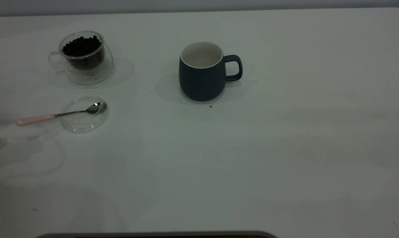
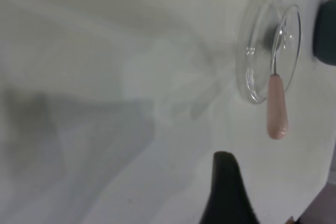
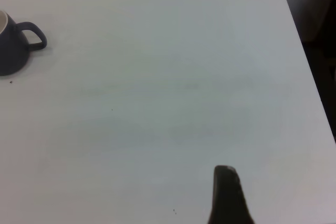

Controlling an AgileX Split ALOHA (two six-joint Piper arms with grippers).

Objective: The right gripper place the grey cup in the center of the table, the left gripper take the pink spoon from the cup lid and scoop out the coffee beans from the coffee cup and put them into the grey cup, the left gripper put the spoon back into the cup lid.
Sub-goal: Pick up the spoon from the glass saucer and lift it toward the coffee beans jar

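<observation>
Table (image 1: 285, 148) ctr: grey cup (image 1: 202, 76); pink spoon (image 1: 54, 115) on cup lid (image 1: 83, 124).

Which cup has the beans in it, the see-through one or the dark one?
The see-through coffee cup, far left by the cup lid, holds the dark coffee beans. The grey cup in the middle shows only its white inside.

Exterior camera looks steeply down on the table (image 1: 285, 148); both wrist cameras hover nearer, sharing its surface
</observation>
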